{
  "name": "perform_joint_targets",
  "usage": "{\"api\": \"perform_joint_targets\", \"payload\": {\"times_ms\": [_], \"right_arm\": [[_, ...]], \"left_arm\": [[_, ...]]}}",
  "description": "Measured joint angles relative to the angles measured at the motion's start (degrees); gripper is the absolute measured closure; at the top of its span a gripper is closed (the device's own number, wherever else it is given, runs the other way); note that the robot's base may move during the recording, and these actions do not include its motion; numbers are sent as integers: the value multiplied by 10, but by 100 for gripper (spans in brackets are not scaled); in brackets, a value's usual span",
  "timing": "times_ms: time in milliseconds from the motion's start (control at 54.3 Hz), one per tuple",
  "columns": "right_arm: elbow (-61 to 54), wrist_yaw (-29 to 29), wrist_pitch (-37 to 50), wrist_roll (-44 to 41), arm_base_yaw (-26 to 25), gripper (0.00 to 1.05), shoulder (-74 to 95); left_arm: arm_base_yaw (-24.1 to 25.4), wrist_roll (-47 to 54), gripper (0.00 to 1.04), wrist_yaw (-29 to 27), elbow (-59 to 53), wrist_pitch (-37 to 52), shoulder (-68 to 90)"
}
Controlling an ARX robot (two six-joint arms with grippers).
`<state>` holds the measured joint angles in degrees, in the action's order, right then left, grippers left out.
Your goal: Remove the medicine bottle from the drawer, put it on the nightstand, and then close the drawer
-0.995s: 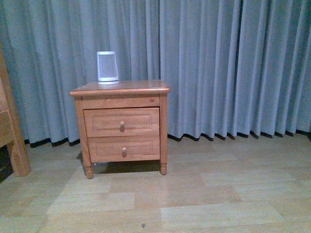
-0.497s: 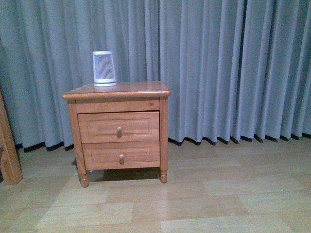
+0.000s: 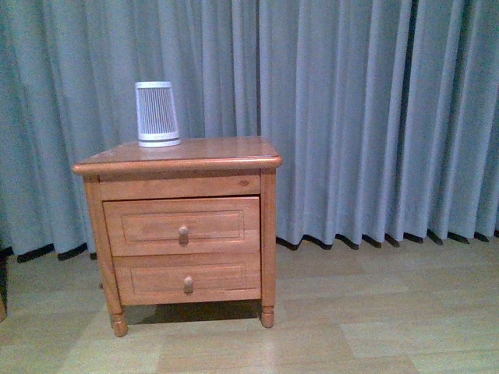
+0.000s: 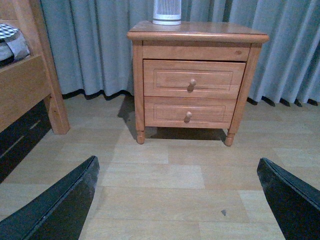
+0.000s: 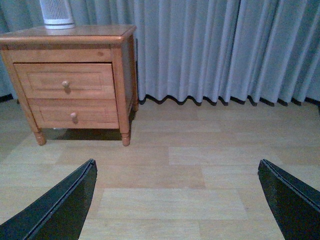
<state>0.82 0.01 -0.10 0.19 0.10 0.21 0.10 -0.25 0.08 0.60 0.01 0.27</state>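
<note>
The orange-brown nightstand (image 3: 234, 156) stands against the curtain, left of centre in the front view. Its upper drawer (image 3: 148, 226) is shut, with a round knob (image 3: 183, 232). The medicine bottle is hidden. The nightstand also shows in the left wrist view (image 4: 200, 30) and the right wrist view (image 5: 90, 32). My left gripper (image 4: 180, 205) is open and empty above the floor, well short of the nightstand. My right gripper (image 5: 180, 205) is open and empty above the floor, to the right of the nightstand. Neither arm shows in the front view.
A large white ribbed tapered cylinder (image 3: 156, 114) stands on the nightstand's top at the back left. The lower drawer (image 3: 187, 282) is shut. A wooden bed frame (image 4: 30, 85) stands left of the nightstand. Grey curtains (image 3: 374, 117) hang behind. The floor is pale wood.
The nightstand has grown larger and shifted lower in the front view, so the robot has moved closer. The bed frame has almost left the front view at the left.
</note>
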Motion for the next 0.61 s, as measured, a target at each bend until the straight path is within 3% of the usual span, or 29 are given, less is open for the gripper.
{"api": "perform_joint_targets", "payload": {"times_ms": [516,608], "right_arm": [[0,0,0,0,0,7,0],[0,0,0,0,0,7,0]], "left_arm": [[0,0,7,0,0,0,0],[38,-52,7,109,44,-73,76]]}}
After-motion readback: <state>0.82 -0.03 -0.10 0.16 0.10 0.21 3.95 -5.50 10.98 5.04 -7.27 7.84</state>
